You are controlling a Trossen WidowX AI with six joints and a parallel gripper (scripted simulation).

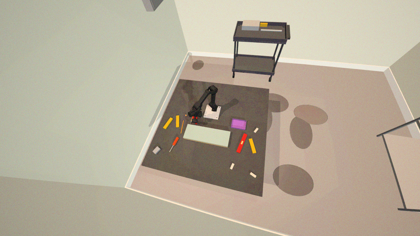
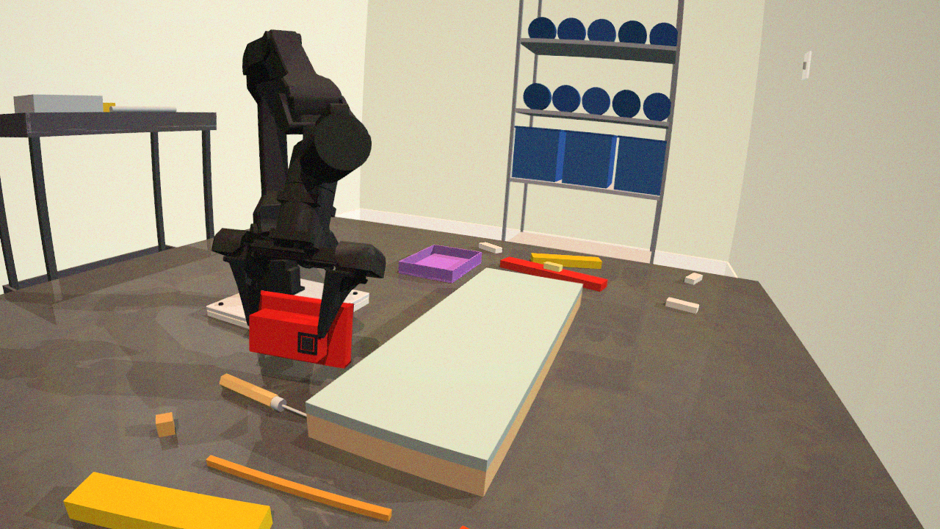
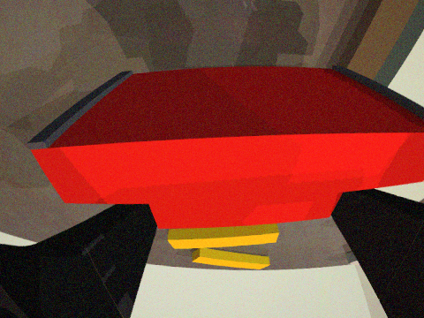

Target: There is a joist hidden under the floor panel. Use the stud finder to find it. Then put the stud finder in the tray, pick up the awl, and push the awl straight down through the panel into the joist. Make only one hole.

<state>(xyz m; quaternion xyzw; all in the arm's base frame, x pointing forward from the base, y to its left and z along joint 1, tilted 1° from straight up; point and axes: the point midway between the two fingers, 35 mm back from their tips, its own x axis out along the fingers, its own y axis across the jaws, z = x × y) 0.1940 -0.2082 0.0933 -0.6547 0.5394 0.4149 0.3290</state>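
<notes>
My gripper (image 2: 286, 328) (image 3: 244, 191) is shut on the red stud finder (image 2: 279, 345) (image 3: 230, 163), with one finger on each side of its raised narrower part. The stud finder is held in the air beside the near-left end of the pale green floor panel (image 1: 207, 134) (image 2: 446, 355) (image 3: 408, 62). The awl (image 2: 250, 391) lies on the mat below it, wooden handle to the left, its metal shaft running toward the panel's edge. The purple tray (image 1: 238, 124) (image 2: 424, 271) stands empty beyond the panel's far end. The joist is hidden. I see no hole in the panel.
An orange stick (image 1: 182, 126) (image 2: 295, 486), an orange cube (image 2: 164, 424), yellow bars (image 1: 177, 121) (image 3: 223, 238) and a screwdriver (image 1: 175, 141) lie around the panel's near end. A red level (image 1: 243, 139) (image 2: 571, 276) and another yellow bar (image 1: 252, 146) lie beyond the far end.
</notes>
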